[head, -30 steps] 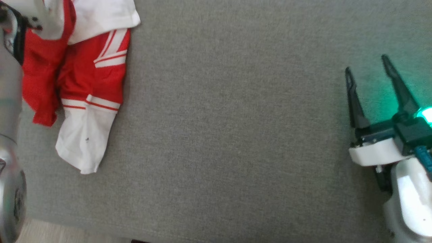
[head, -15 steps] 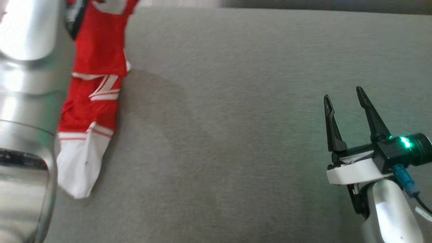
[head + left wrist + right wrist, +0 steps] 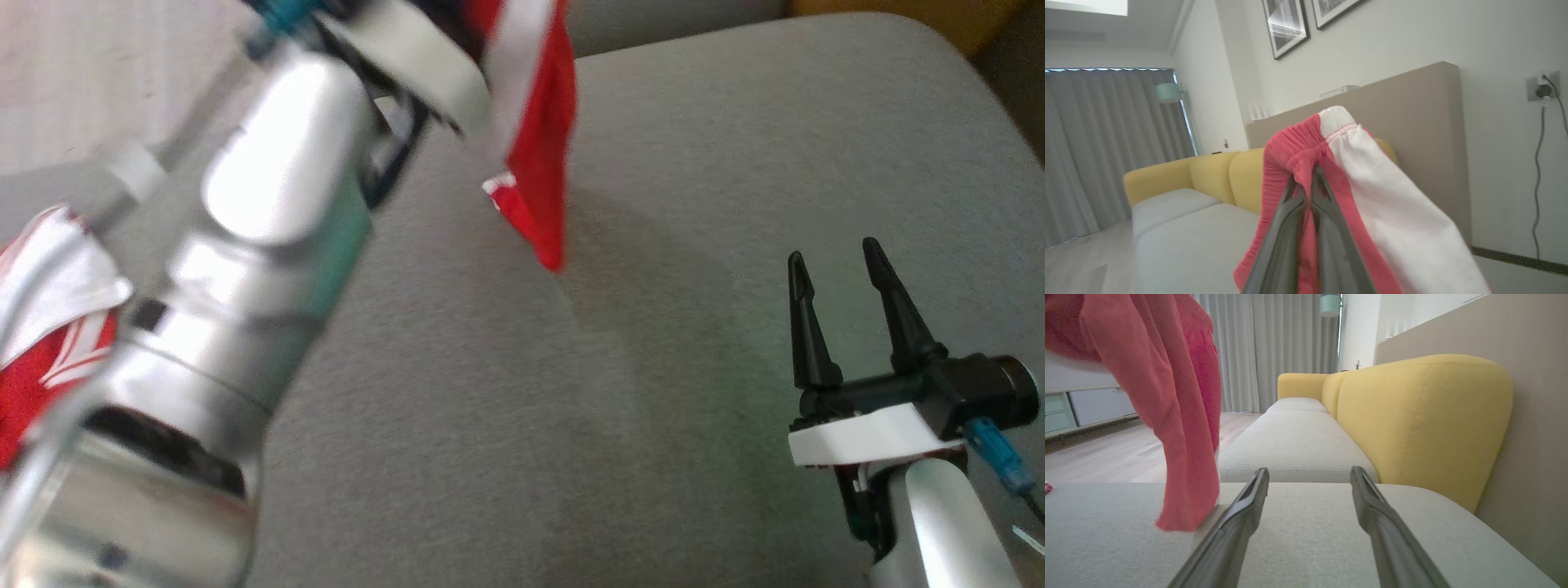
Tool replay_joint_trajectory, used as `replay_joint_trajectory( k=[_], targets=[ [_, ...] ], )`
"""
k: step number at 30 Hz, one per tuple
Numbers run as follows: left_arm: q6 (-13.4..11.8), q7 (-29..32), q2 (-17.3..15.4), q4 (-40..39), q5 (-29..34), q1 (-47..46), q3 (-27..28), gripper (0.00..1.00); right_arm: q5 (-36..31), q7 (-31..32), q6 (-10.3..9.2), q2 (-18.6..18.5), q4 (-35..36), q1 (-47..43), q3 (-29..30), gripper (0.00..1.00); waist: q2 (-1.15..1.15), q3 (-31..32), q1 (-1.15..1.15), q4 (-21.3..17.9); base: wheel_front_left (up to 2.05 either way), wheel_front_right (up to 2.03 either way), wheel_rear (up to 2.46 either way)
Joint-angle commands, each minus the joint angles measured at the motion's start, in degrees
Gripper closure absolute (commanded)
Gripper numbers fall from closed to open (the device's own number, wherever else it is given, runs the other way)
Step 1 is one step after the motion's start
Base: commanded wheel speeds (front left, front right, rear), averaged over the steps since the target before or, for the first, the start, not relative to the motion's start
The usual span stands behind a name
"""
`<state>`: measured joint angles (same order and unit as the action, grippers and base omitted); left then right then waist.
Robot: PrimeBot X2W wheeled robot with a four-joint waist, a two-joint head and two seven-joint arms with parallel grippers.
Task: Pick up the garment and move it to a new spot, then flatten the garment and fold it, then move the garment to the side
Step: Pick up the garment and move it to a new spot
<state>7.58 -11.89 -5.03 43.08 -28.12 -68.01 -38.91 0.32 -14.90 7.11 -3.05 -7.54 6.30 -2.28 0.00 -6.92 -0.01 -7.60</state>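
L gripper (image 3: 1306, 173) pinched shut on garment (image 3: 1372, 196) waistband; cloth hangs long axis down from its tips. R gripper (image 3: 833, 255) spread, empty. Hem dangles ahead-left of R's fingers, just over cushion (image 3: 653, 425); R is nearer to it.

place: living room | signs: yellow sofa (image 3: 1425, 416), curtains (image 3: 1106, 151), framed pictures (image 3: 1286, 28)

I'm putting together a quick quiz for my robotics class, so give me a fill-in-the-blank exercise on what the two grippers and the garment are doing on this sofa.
1. The jaws of the left gripper are ___ on the red and white fabric garment.
2. The jaws of the right gripper stand open and hold ___.
3. The fabric sofa seat below the garment is ___ in colour.
4. The padded sofa backrest is ___.

Missing words: shut; nothing; grey; yellow.
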Motion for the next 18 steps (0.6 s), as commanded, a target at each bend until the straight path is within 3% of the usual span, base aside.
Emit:
replay_joint_trajectory(
  k=[1, 7, 9, 17, 18],
  targets=[
    [-0.3, -1.3, -0.9, -0.5, 1.2, 0.2, -0.1, 1.00, 0.8, -0.1, 0.37, 0.2, 2.2, 1.2, -1.5, 0.00, 0.00, -0.4, 0.01, -3.9, 0.00, 0.00, 0.00],
    [-1.7, -3.0, 1.7, 1.0, 4.1, 13.0, -6.0, 1.00, 2.5, -0.1, 0.37, 0.2, 3.1, 2.1, -1.6, 0.00, 0.00, -4.8, 0.01, -6.7, 0.00, 0.00, 0.00],
    [-3.4, -3.1, 1.9, -1.8, 5.9, 17.4, -6.8, 1.00, 2.6, -0.1, 0.37, 0.2, 3.4, 2.5, -1.3, 0.00, 0.00, -6.4, 0.01, -6.9, 0.00, 0.00, 0.00],
    [-8.2, -3.1, 2.1, -8.7, 10.4, 32.1, -8.8, 1.00, 1.5, -0.1, 0.37, 0.2, 2.9, 2.8, -0.3, 0.00, 0.00, -7.4, 0.01, -4.9, 0.00, 0.00, 0.00],
    [-8.8, -3.1, 2.1, -10.2, 10.9, 33.2, -8.9, 0.94, 1.3, -0.1, 0.37, 0.2, 2.7, 2.7, -0.2, 0.00, 0.00, -6.9, 0.01, -4.4, 0.00, 0.00, 0.00]
  ],
)
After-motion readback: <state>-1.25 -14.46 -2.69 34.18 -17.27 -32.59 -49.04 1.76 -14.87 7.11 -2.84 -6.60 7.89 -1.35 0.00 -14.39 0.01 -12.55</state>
